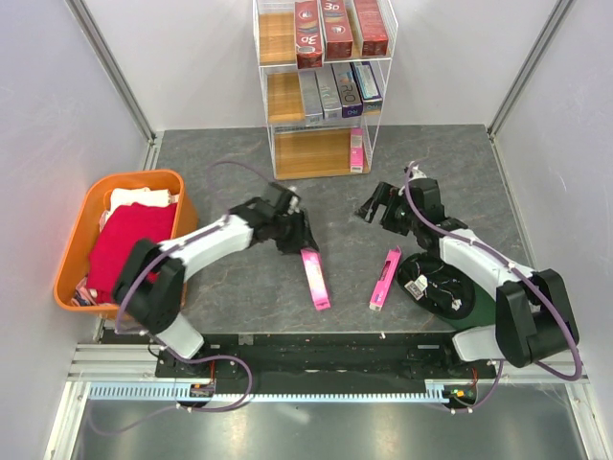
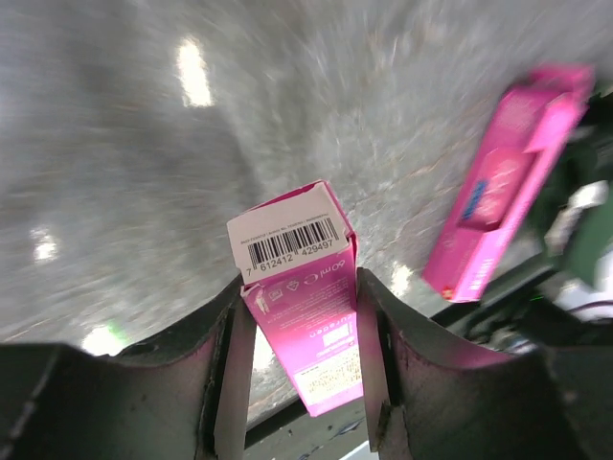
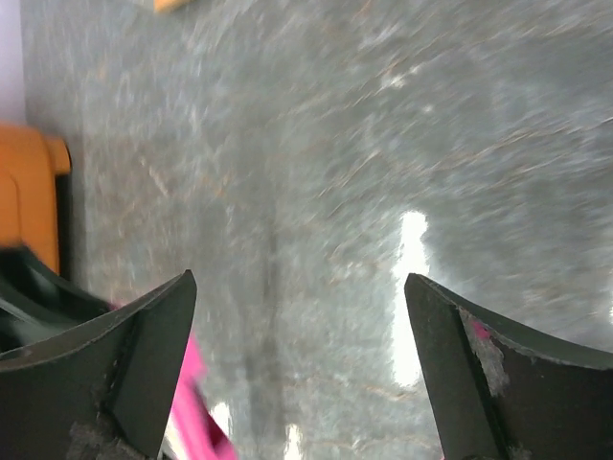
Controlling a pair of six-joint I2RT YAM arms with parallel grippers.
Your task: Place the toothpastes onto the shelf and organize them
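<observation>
**Left hand clamped on a pink box near the front of the tabletop**

The tabletop (image 1: 239, 163) was a dark grey, stone-patterned slab. Its surface threw back bright patches of overhead light in both wrist views. Plain white walls (image 1: 192, 67) enclosed it on three sides, with slanting metal posts (image 1: 113, 67) at the far corners.

The shelf (image 1: 306, 153) stood at the middle of the far edge. Its top tier carried three red boxes (image 1: 335, 29) side by side. The middle tier held silver-grey and dark boxes (image 1: 335, 91). A single pink box (image 1: 356, 151) stood at the right end of the bottom tier, and the wood beside it was bare.

An orange tub (image 1: 134, 177) sat against the left edge, holding a red cloth (image 1: 129, 240) and a white cloth (image 1: 134, 199).

Two more toothpastes lay toward the near edge, well apart from each other. The left hand (image 1: 299, 241) was clenched on the far end of the left pink toothpaste (image 1: 315, 278). Its fingers (image 2: 230, 326) pressed both long sides, and the barcoded end flap stuck out past them. Whether that end was clear of the surface could not be told.

The right pink toothpaste (image 1: 385, 278) lay alone on the tabletop. The right hand (image 1: 375, 204) hung farther back, above and apart from it. Its jaws were spread wide, with mostly the grey surface between them.
</observation>
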